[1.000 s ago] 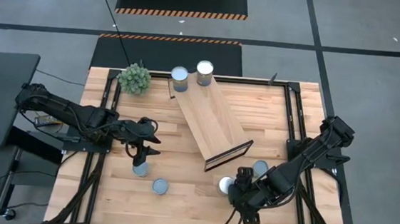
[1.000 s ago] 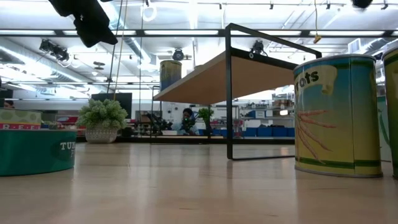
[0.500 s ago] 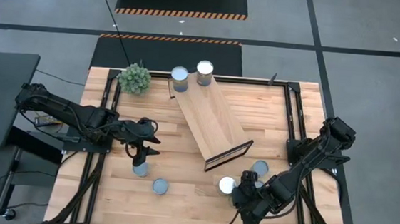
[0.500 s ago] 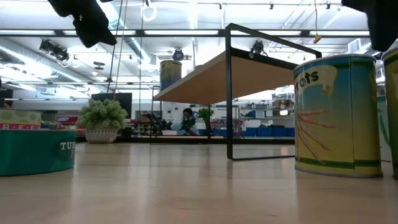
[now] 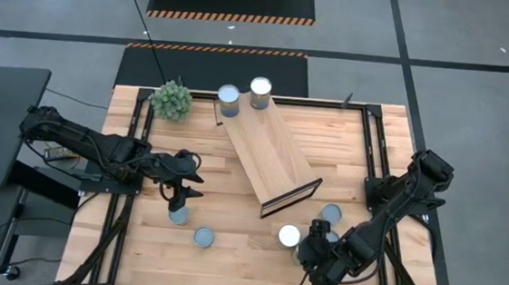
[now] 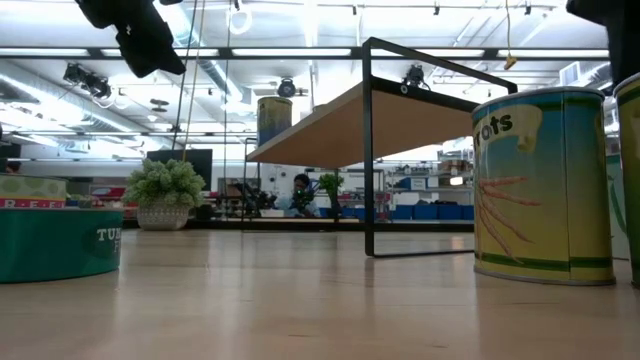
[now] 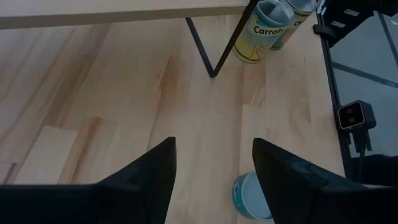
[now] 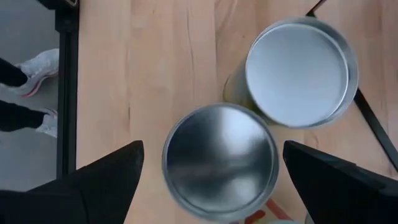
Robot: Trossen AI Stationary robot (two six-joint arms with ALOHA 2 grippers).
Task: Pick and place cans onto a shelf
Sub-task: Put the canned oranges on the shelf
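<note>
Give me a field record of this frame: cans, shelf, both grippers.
shelf: light-wood shelf lying diagonally across the table
cans on shelf: two cans at its far end
cans on table: two low tins front left, three tins by the dark-framed end
left gripper: left gripper above a low tin, fingers apart, empty
right gripper: right gripper open, straddling a tall tin's top from above, not closed
other: plant ball at back left

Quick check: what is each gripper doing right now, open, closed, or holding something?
Left gripper: open, empty, above the table.
Right gripper: open wide, above a can, not gripping it.
</note>
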